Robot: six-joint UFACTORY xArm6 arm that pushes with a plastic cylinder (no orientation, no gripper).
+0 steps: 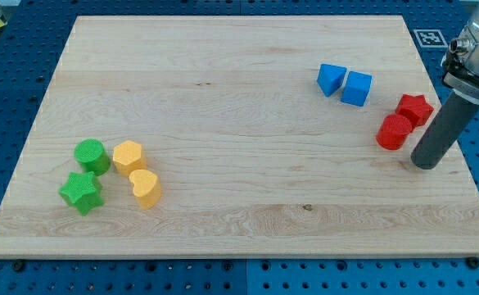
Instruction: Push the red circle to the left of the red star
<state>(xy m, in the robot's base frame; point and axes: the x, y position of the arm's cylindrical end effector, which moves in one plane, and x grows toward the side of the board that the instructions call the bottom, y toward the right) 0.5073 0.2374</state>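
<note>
The red circle lies near the board's right edge, touching the red star, which sits just up and to its right. My tip rests on the board below and slightly right of the red circle, a short gap away from it and not touching either block. The dark rod rises from the tip toward the view's upper right corner.
A blue triangle and a blue cube sit side by side up and left of the red blocks. At the lower left are a green circle, a green star, a yellow hexagon and a yellow heart. The wooden board ends just right of my tip.
</note>
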